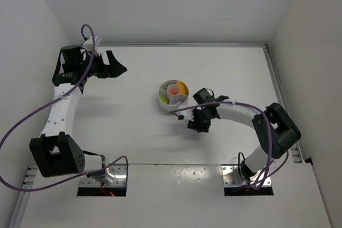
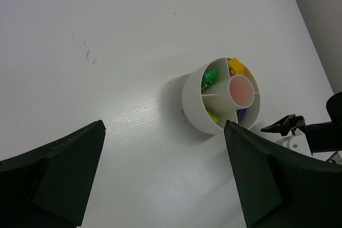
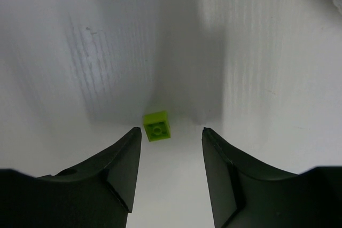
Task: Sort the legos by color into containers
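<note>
The round white dish (image 1: 166, 103) stands mid-table, its wedge containers ringing a pinkish centre well. In the left wrist view the dish (image 2: 193, 100) holds a green lego (image 2: 209, 77), a yellow-orange one (image 2: 235, 67), a lime one (image 2: 213, 116) and a dark purple one (image 2: 241, 113). One loose lime lego (image 3: 157, 125) lies on the table just past the tips of my right gripper (image 3: 171, 130), nearer its left finger. That gripper (image 1: 197, 126) is open, low over the table, just near-right of the dish. My left gripper (image 1: 116, 68) hangs wide open and empty far to the dish's left.
White walls close in the table at the back and on both sides. A metal rail (image 1: 280, 86) runs along the right edge. Purple cables (image 1: 32, 113) loop off both arms. The right gripper's black tip (image 2: 283, 126) shows beside the dish in the left wrist view.
</note>
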